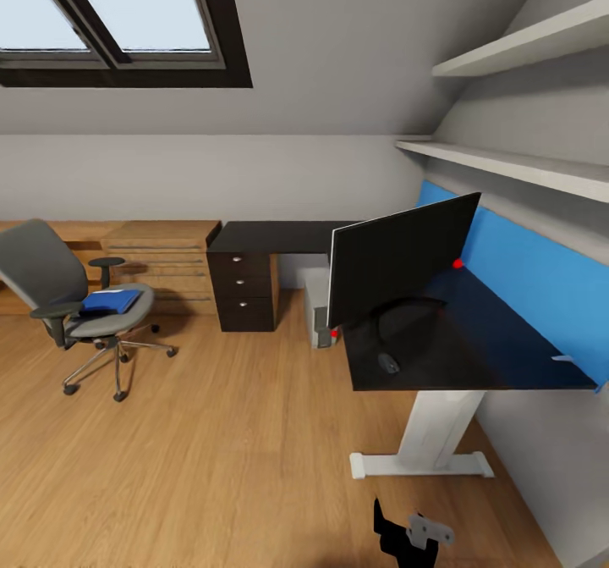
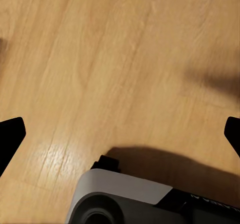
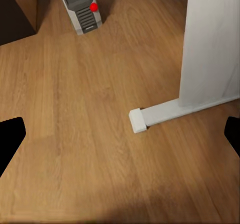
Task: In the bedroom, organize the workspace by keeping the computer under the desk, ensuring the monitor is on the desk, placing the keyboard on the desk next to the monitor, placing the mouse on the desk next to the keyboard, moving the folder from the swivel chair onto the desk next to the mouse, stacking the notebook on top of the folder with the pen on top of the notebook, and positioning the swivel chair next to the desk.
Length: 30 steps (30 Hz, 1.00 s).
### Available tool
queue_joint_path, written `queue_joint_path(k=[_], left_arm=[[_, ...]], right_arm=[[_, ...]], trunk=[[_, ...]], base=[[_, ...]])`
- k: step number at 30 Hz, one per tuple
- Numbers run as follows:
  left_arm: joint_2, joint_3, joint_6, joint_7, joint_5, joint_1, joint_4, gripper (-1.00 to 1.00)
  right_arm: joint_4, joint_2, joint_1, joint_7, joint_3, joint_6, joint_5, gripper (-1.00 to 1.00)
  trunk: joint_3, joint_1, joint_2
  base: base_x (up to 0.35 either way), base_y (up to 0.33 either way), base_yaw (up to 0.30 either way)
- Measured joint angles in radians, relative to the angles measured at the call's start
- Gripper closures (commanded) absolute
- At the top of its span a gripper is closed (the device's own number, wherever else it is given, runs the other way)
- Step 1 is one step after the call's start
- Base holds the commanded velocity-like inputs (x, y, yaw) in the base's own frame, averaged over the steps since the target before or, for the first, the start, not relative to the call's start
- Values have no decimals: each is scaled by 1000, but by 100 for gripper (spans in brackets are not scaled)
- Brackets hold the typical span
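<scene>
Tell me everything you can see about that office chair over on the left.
The swivel chair has a grey fabric back and seat, black armrests and a silver star base on castors. It stands upright on the light wood floor, in front of a light-wood dresser and apart from the black desk. A bright blue folder lies flat on its seat.

Monitor (image 1: 397, 265) upright on desk (image 1: 474, 344); mouse (image 1: 388, 363) beside; folder (image 1: 112, 301) on swivel chair (image 1: 63, 297).

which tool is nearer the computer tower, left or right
Right. The right tool looks across the floor at the computer tower beside the desk leg. The left tool points at bare floor beside the robot's base.
</scene>
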Motion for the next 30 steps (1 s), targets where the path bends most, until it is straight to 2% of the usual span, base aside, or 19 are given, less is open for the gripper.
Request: queue_joint_path(k=[17, 18, 21, 22, 23, 27, 30], left_arm=[[4, 1, 0, 2, 1, 0, 1, -100], [5, 1, 1, 3, 2, 0, -1, -100], [5, 2, 1, 3, 2, 0, -1, -100], [5, 2, 2, 3, 2, 0, -3, -100], [5, 1, 2, 3, 2, 0, -3, -100], [6, 1, 3, 3, 2, 0, -3, -100], [6, 1, 4, 3, 2, 0, -3, -100]], right_arm=[[-1, -1, 0, -2, 0, 1, -3, -100], [-2, -20, 0, -4, -6, 1, -8, -100], [-8, -27, 0, -4, -4, 0, -7, -100], [-61, -44, -1, -4, -10, 1, -16, -100], [-80, -47, -1, -4, -8, 2, -16, -100], [-212, -54, -1, -6, -18, 12, -15, -100], [-292, -55, 0, -7, -20, 45, -31, -100]], trunk=[[50, -61, 112], [53, -65, 119], [63, -77, 140], [66, -80, 147], [69, -84, 154], [82, -100, 182], [91, -111, 203]], base=[[-2, -3, 0], [0, 0, 0], [0, 0, 0], [0, 0, 0], [0, 0, 0], [0, 0, 0], [0, 0, 0]])
